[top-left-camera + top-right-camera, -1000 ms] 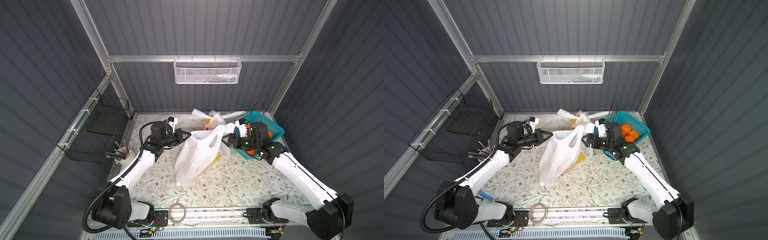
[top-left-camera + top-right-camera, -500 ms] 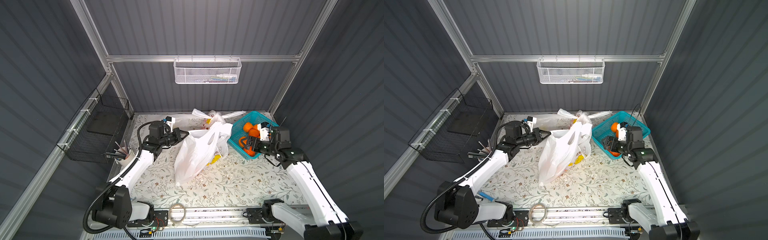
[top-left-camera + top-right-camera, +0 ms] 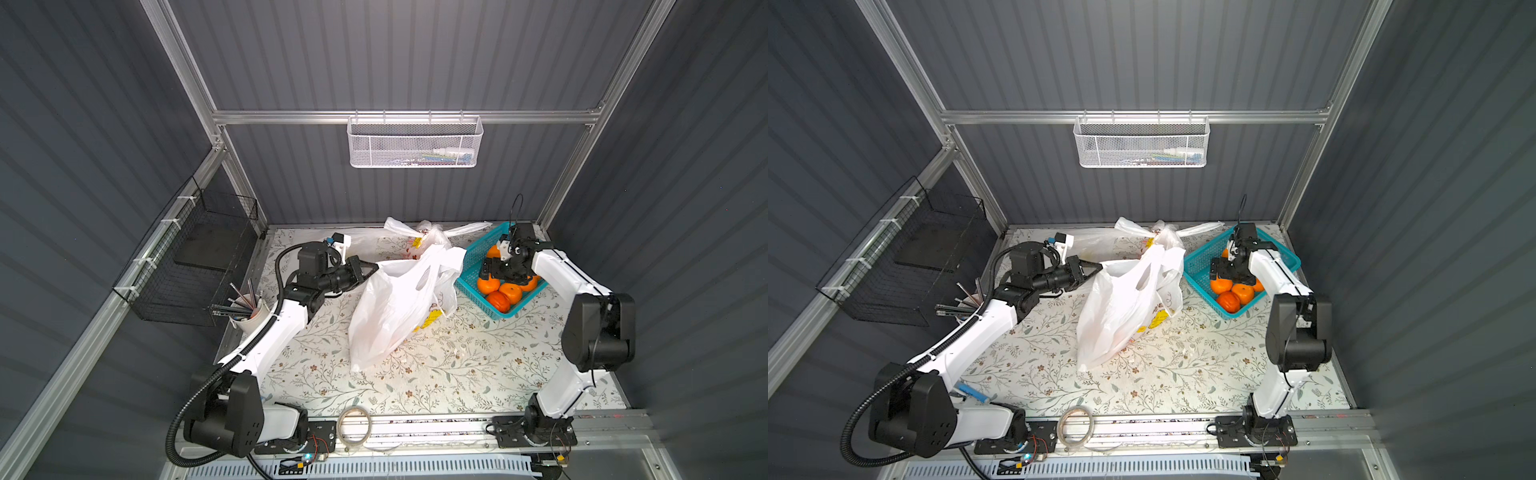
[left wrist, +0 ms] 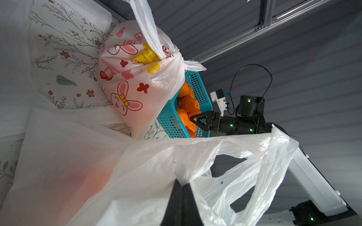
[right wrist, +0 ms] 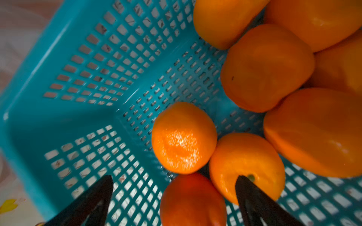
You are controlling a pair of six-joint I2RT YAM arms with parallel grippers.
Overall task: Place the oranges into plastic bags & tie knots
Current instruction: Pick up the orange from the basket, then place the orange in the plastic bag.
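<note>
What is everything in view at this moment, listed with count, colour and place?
teal basket: one, teal, back right
oranges: several, orange, in teal basket
open bag: one, translucent white, centre
tied bag: one, bunny-printed white, back centre
mesh basket: one, white, rear rail
wire basket: one, black, left wall
cup of pens: one, white, left edge
tape roll: one, pale, front rail
tablecloth: one, floral, beneath bags and basket
left gripper: one, black, shut on open bag's rim
right gripper: one, black, open over basket's oranges
</note>
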